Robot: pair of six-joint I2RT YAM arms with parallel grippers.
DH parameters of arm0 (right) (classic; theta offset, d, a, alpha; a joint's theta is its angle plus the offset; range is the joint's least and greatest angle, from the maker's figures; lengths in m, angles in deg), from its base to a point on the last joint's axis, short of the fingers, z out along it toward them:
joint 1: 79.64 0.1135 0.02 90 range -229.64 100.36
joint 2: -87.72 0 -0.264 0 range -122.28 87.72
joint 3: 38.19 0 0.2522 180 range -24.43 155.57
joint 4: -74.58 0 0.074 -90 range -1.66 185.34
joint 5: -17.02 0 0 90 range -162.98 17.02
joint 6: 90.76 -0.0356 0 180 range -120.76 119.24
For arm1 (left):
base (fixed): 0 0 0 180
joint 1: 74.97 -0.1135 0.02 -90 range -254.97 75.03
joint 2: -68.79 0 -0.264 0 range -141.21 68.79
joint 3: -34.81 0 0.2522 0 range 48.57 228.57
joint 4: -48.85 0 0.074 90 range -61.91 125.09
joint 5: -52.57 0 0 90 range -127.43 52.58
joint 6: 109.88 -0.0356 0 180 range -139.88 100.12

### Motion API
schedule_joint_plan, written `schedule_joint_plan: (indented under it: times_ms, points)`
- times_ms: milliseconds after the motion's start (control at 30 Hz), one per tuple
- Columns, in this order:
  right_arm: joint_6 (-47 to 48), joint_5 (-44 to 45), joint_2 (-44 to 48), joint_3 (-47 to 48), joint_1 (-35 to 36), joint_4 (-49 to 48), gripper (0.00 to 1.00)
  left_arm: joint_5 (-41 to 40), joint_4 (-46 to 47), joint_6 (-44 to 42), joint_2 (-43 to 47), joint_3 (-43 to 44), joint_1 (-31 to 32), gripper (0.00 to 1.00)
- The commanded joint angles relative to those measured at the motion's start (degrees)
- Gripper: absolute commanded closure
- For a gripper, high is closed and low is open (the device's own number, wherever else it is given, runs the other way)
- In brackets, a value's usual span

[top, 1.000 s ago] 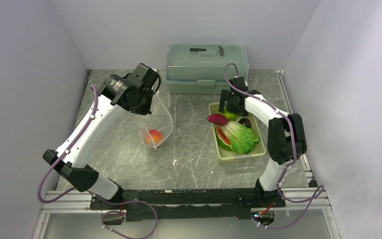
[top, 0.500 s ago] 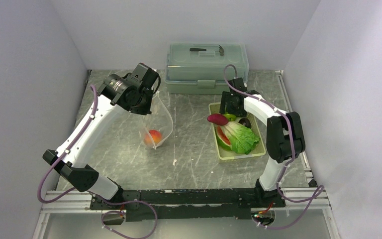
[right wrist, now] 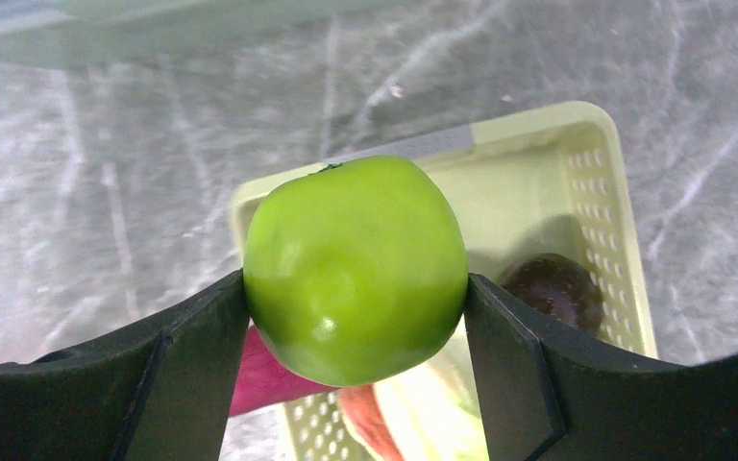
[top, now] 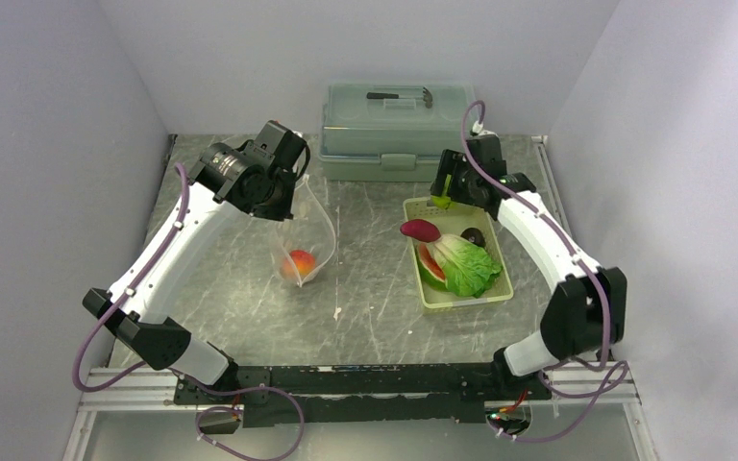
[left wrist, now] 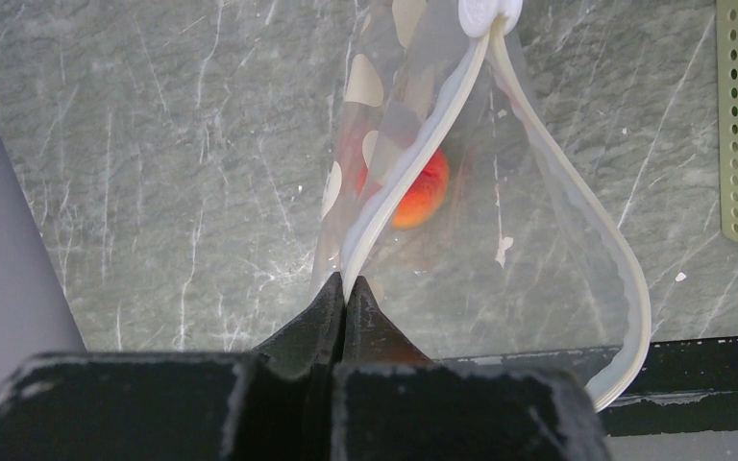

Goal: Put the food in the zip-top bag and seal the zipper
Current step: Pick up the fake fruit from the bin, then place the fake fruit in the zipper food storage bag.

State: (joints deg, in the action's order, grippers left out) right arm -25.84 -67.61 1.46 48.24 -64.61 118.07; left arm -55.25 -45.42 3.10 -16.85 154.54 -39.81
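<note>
The right gripper's (top: 445,192) jaws clamp a green apple (right wrist: 356,269), held over the 11 o'clock corner of a pale perforated tray (top: 466,301). In the tray lie lettuce (top: 469,266), a watermelon slice (top: 429,264), a magenta root (top: 420,230) and a dark round piece (top: 474,235). At 9 o'clock from the tray, the left gripper's (left wrist: 343,288) jaws pinch the rim of the polka-dot zip-top bag (left wrist: 548,230). The bag's mouth gapes, and an orange-red fruit (left wrist: 423,192) sits inside.

Right gripper (top: 442,199) rising off pale yellow-green perforated tray (top: 462,302), carrying round green toy fruit (right wrist: 356,269) clamped between fingers. Fruit no longer lying among tray's produce. Right arm elbow swinging outward, forearm stretching toward tray's far edge.
</note>
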Motion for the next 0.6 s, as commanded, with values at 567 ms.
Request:
schedule_joint_plan:
  times_ms: [567]
  points:
    - [2.98,-24.97,13.35,5.78,16.7,-12.26,0.65,1.5,1.85,-0.31,0.28,0.66,-0.44,1.0]
